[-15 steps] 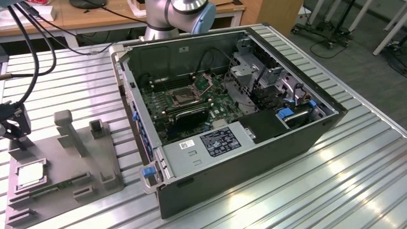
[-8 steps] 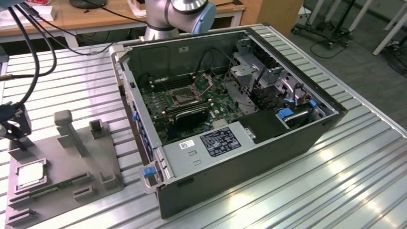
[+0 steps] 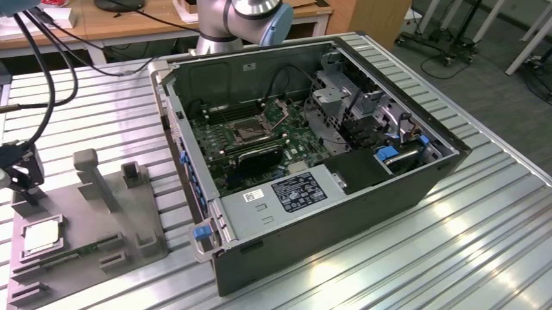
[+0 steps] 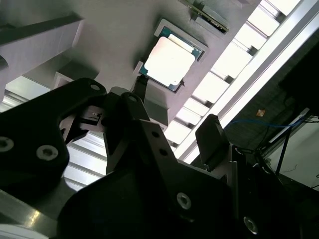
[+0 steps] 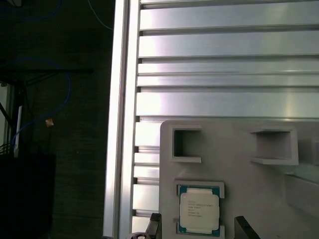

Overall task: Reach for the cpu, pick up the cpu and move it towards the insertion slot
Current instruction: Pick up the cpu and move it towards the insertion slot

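The cpu [image 3: 41,237] lies flat in a pocket of the grey fixture tray [image 3: 95,219] at the exterior view's left, its pale metal top up. My gripper [image 3: 21,184] hangs just above and a little beyond it, apart from it. In the first wrist view the cpu [image 5: 199,210] sits between the two dark fingertips [image 5: 153,225], which stand wider than the chip, so the gripper [image 5: 198,228] is open and empty. The second wrist view shows the cpu [image 4: 169,62] beyond the open gripper [image 4: 177,107]. The insertion slot [image 3: 244,132] is on the green board inside the open computer case.
The black computer case [image 3: 345,213] lies open on the slatted aluminium table [image 3: 483,245], right of the tray. Upright blocks [image 3: 90,171] stand on the tray near the gripper. Black cables [image 3: 39,71] hang over the gripper. The table's edge rail [image 5: 122,124] runs close beside the tray.
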`<state>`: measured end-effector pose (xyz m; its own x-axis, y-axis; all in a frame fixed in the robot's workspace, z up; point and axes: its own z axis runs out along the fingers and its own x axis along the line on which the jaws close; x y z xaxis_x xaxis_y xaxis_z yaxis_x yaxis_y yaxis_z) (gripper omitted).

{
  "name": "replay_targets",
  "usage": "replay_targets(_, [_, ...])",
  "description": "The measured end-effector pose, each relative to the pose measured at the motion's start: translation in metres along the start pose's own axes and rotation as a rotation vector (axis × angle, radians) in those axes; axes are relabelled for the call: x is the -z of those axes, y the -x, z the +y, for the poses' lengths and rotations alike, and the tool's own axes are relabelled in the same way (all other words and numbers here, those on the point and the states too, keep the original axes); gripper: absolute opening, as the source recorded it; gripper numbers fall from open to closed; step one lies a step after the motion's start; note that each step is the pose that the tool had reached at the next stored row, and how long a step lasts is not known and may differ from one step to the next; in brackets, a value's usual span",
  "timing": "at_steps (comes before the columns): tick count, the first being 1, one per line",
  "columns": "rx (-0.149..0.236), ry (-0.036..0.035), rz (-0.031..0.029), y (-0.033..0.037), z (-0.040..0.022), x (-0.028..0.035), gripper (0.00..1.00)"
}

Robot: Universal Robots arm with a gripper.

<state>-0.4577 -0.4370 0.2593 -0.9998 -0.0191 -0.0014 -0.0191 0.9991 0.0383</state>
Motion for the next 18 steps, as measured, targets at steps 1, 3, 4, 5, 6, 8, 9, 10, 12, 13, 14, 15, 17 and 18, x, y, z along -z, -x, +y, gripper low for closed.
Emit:
replay_targets(1, [0.0, -0.0001, 0.0001, 0.0, -0.0001, -0.0012, 0.66])
replay_targets(3, [0.0, 0.0, 0.0, 0.0, -0.0001, -0.0037, 0.66])
replay_targets(4, [0.0, 0.0, 0.0, 0.0, -0.0002, -0.0048, 0.66])
replay_targets(5, [0.0, -0.0001, 0.0, 0.0, -0.0002, -0.0059, 0.66])
replay_targets(6, [0.0, 0.0, 0.0001, 0.0, -0.0003, -0.0072, 0.66])
replay_targets(8, [0.0, 0.0, 0.0, 0.0, -0.0006, -0.0104, 0.66])
replay_targets(9, [0.0, 0.0, 0.0, 0.0, -0.0011, -0.0123, 0.66])
replay_targets(10, [0.0, -0.0001, 0.0, 0.0, -0.0019, -0.014, 0.66])
replay_targets(12, [0.0, -0.0002, 0.0002, -0.0001, -0.004, -0.017, 0.66])
replay_targets(13, [0.0, 0.0, 0.0001, -0.0001, -0.0055, -0.0184, 0.66])
replay_targets(14, [0.0, 0.0, 0.0001, -0.0002, -0.0071, -0.0197, 0.66])
replay_targets(15, [0.0, 0.0, 0.0, -0.0001, -0.0082, -0.0213, 0.66])
replay_targets(17, [0.0, 0.0001, -0.0001, 0.0004, -0.0093, -0.025, 0.66])
replay_targets(18, [0.0, 0.0, 0.0001, 0.0007, -0.0097, -0.0265, 0.66])
